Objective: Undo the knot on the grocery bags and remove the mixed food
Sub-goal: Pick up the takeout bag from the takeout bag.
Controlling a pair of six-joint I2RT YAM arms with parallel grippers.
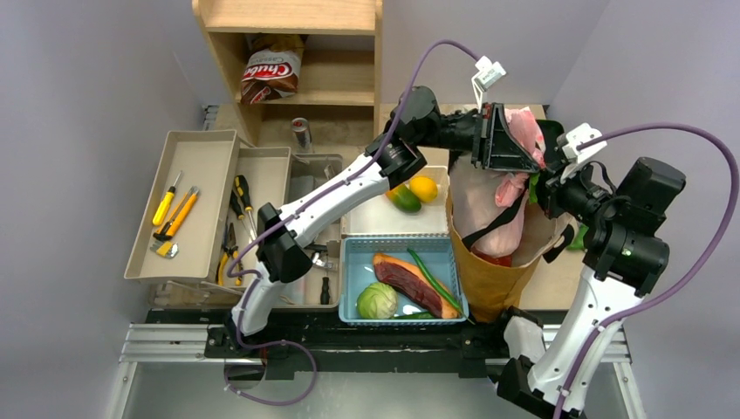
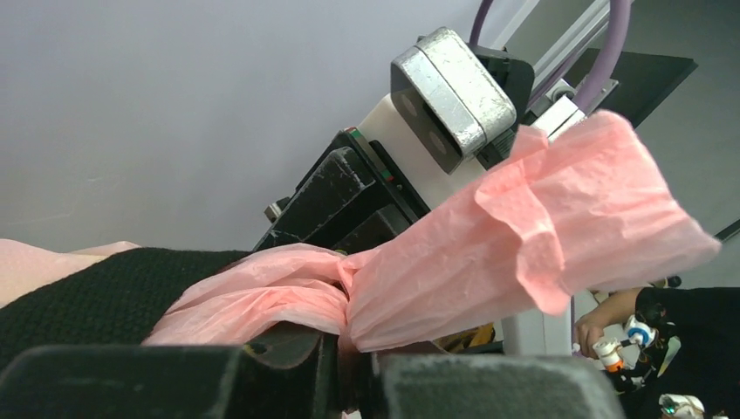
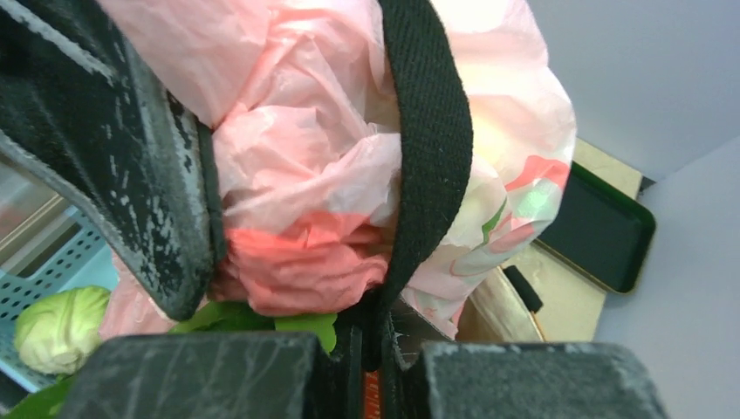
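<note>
Two arms on one bag: where do they meet?

Over the brown paper bag (image 1: 489, 279). It stands on the counter (image 1: 554, 281) with its side against the right edge of the blue basket (image 1: 346, 279). The pink plastic bag (image 1: 476, 196) sits in its mouth and rises above the rim.

And the knot (image 2: 345, 288)?

At the very top. From the left wrist it reads as a tight gather of pink plastic. The left fingers (image 2: 157, 384) are pressed together on the pink plastic bag just under it, and a loose flap fans out to the right.

What about the right fingers (image 3: 201, 375)?

Pressed together too. A black strap (image 3: 428, 148) runs down into the slit between them, with pink plastic bunched against it. Whether they pinch the strap, the plastic or both, I cannot tell.

How much room is there to move?

Little up top. One left finger shows at the edge of the right wrist view, just beside the strap, and the right fingers stand close behind the knot. Around the paper bag, the wooden shelf (image 1: 288, 17) is behind and to the left. The white bin (image 1: 384, 218), holding some fruit (image 1: 424, 188), is on its left, and the wall (image 1: 663, 70) is near on the right. Bare counter lies right of the paper bag, and a dark tray (image 3: 602, 231) lies by that wall.
</note>
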